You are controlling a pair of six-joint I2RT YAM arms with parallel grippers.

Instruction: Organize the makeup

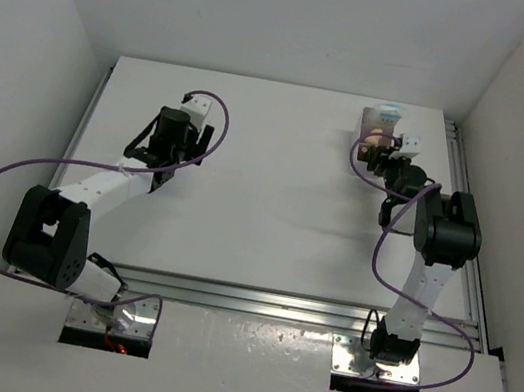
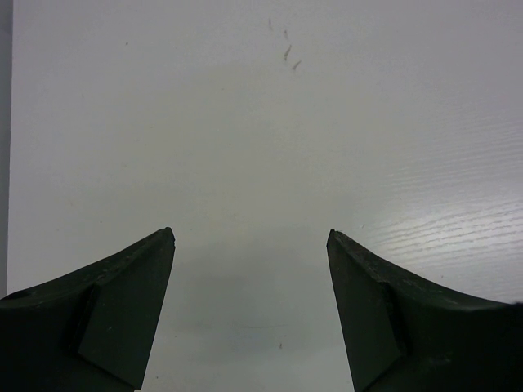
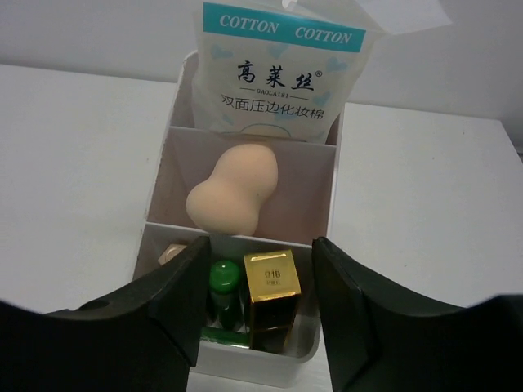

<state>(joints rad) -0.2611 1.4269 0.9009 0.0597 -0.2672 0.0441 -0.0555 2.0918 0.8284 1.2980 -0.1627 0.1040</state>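
Observation:
The white three-compartment tray (image 3: 337,175) stands at the back right of the table (image 1: 368,123). A white-blue cotton packet (image 3: 278,73) stands in its far compartment. A peach sponge (image 3: 233,192) lies in the middle one. The near compartment holds a small green tube (image 3: 222,282), a gold lipstick tube (image 3: 272,294), a dark green stick (image 3: 225,336) lying low, and a peach edge (image 3: 172,251) at the left. My right gripper (image 3: 260,242) is open and empty, its fingers either side of the near compartment, just above it. My left gripper (image 2: 251,233) is open and empty over bare table.
The white table (image 1: 273,188) is boxed in by white walls on three sides. A metal rail (image 1: 466,191) runs along the right edge, close to the tray. Purple cables (image 1: 1,180) loop beside both arms.

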